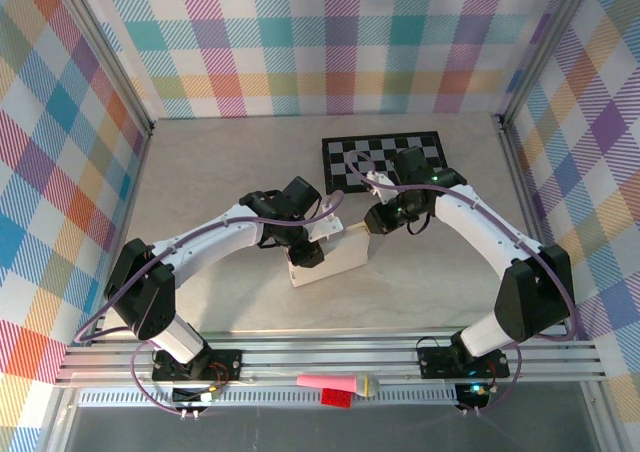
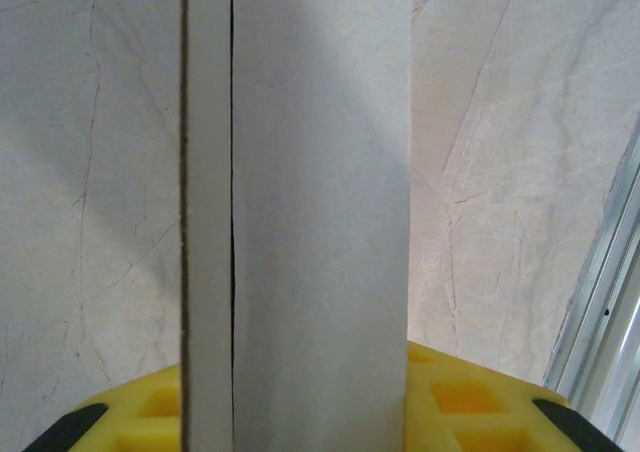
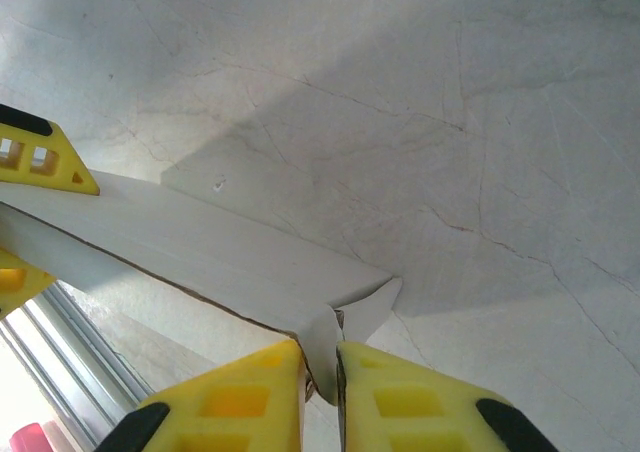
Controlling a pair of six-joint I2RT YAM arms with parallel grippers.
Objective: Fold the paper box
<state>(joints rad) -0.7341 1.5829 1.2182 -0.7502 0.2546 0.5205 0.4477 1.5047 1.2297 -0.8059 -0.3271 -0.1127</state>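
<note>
We find the box [image 1: 335, 259] in the middle of the table [image 1: 220, 172], between the two arms and on the near side of the checkered mat [image 1: 375, 152]. Seen from above, its long axis runs across the table, left to right, with the right end tilted a little away from the bases.

The left gripper [image 1: 303, 250] sits at the box's left part. Its wrist camera shows a panel of the box [image 2: 320, 222] standing between the yellow fingers [image 2: 470, 402] and filling the gap, so we judge it clamped on the box as the anchor.

The right gripper [image 1: 373, 222] meets the box at its right end. In its own view the jaws [image 3: 320, 372] are drawn narrow, pinching a thin end flap [image 3: 322, 334] at the corner; the box body [image 3: 200, 247] stretches away to the left, toward the other arm's finger [image 3: 40, 162].

So the flap lies straight ahead of the right pincer, crosswise to the long axis. We reckon the coming fold belongs to that arm, turning the flap about the end crease while the left one braces.
</note>
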